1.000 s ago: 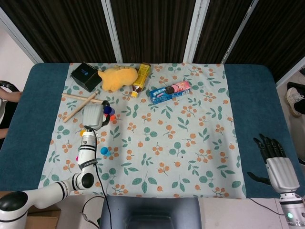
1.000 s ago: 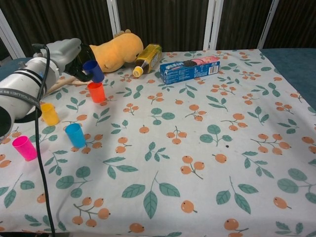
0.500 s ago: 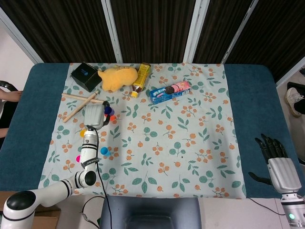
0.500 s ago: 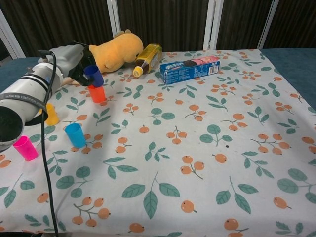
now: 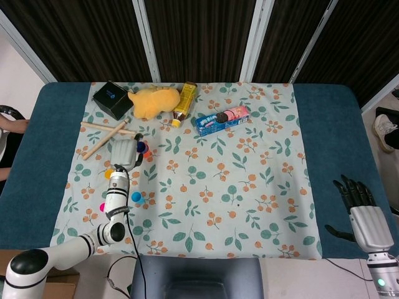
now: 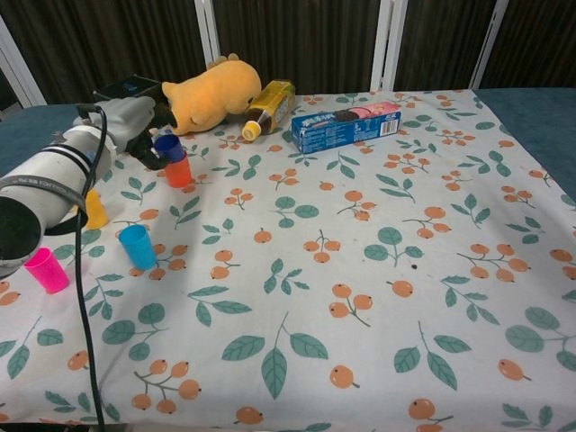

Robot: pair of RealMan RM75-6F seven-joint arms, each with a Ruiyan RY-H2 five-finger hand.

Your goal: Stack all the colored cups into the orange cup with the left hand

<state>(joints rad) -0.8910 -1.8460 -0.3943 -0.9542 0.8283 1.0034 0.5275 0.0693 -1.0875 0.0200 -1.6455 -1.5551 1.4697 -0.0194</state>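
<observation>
chest view, upper left of the frame: the left hand (image 6: 135, 126) grips the dark blue cup (image 6: 168, 147), seated in the mouth of the orange cup (image 6: 178, 170), likely so it can nest there. the yellow cup (image 6: 93, 209), light blue cup (image 6: 138, 247) and pink cup (image 6: 45, 270) wait at lower left on the counter (image 6: 378, 297). at the head view's lower right, the right hand (image 5: 358, 202) hangs idle, fingers apart, holding nothing.

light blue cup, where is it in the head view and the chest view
Head view: light blue cup at lower left, right of the left arm's white forearm.
Chest view: same cup at left, in front of the orange cup.
Shared landmark: the yellow plush toy, farther back.
</observation>
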